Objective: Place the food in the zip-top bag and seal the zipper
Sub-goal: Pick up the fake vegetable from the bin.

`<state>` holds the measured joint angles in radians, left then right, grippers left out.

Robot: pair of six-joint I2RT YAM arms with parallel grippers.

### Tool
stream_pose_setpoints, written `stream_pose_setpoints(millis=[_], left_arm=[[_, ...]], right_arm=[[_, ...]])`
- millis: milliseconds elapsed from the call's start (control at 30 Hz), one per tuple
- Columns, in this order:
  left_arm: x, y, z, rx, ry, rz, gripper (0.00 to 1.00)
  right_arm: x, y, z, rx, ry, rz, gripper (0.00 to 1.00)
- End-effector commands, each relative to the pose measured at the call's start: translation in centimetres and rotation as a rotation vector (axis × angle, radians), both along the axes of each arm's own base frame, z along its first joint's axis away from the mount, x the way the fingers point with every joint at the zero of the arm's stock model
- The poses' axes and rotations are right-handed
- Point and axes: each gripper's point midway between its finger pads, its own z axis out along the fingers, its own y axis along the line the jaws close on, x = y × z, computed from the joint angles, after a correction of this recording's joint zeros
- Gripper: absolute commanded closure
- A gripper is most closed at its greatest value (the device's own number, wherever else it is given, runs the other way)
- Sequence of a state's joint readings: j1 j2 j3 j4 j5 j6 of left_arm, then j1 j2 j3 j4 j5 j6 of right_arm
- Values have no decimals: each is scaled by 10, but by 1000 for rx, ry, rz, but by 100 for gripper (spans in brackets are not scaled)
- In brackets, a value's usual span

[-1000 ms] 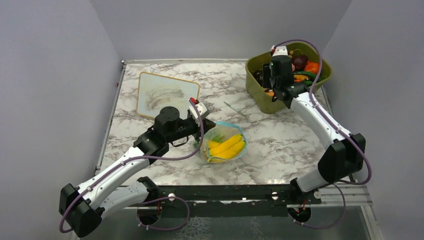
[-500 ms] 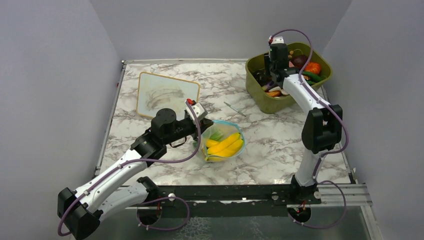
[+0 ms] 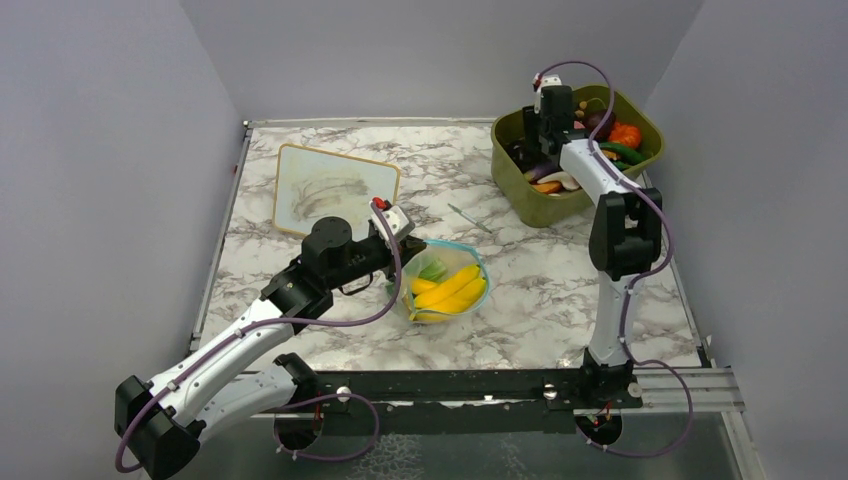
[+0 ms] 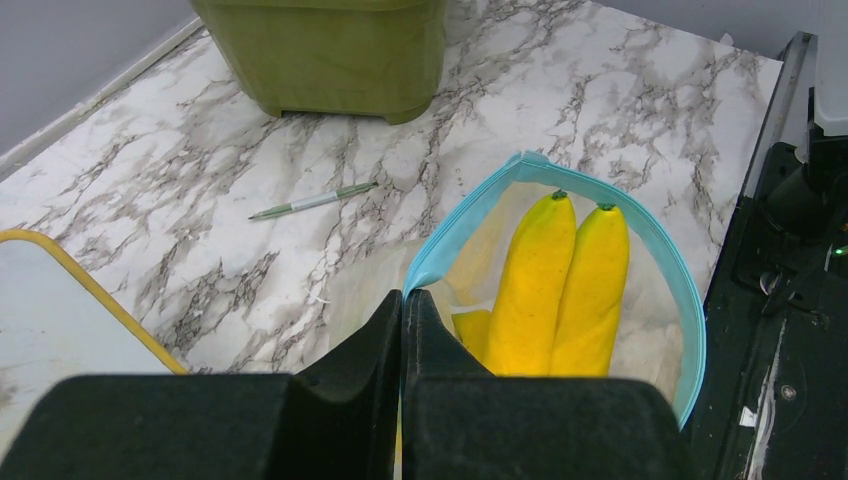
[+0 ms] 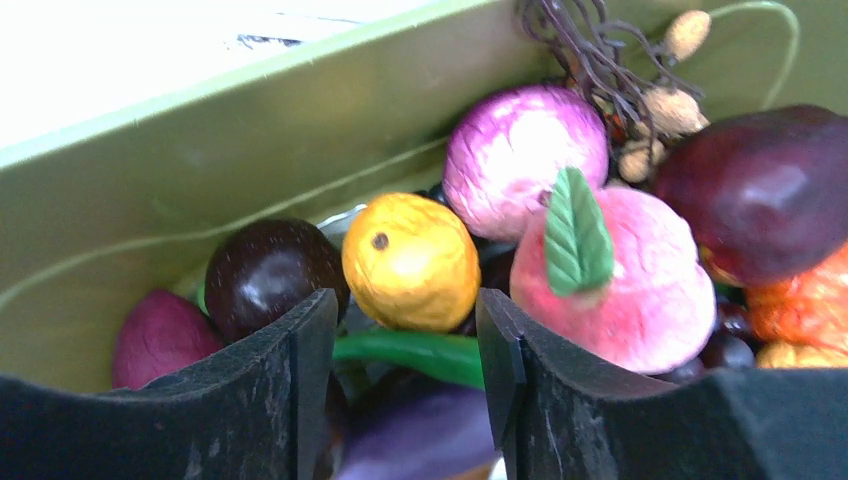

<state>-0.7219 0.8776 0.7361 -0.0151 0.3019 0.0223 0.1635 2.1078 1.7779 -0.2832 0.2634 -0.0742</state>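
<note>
— Pinching what, the left gripper [image 4: 401,305]?
— The zipper [image 4: 455,225] of the zip-top bag [image 4: 655,340], fingers clenched; yellow bananas [image 4: 545,285] lie just beyond the tips (inside).
— The right gripper [image 5: 400,335]?
— Half open in the olive tub [image 5: 200,150], an orange piece [image 5: 410,262] between its fingers.

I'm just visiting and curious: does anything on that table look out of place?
A thin green pen lies loose on the marble table, between the zip-top bag and the olive tub. Nothing looks spilled or damaged.
</note>
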Motion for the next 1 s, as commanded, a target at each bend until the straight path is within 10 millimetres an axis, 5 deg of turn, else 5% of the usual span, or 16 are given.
stream_pose_setpoints(millis=[0, 200, 633, 967], left_arm=[[4, 2, 6, -11, -45, 14, 100], [3, 2, 6, -9, -48, 12, 100], [1, 1, 10, -22, -59, 0, 100], [2, 2, 8, -17, -58, 6, 100]], right_arm=[[23, 9, 6, 41, -49, 36, 43], [32, -9, -6, -4, -35, -30, 41], [33, -13, -41, 23, 39, -40, 42], [29, -8, -27, 51, 30, -19, 68]])
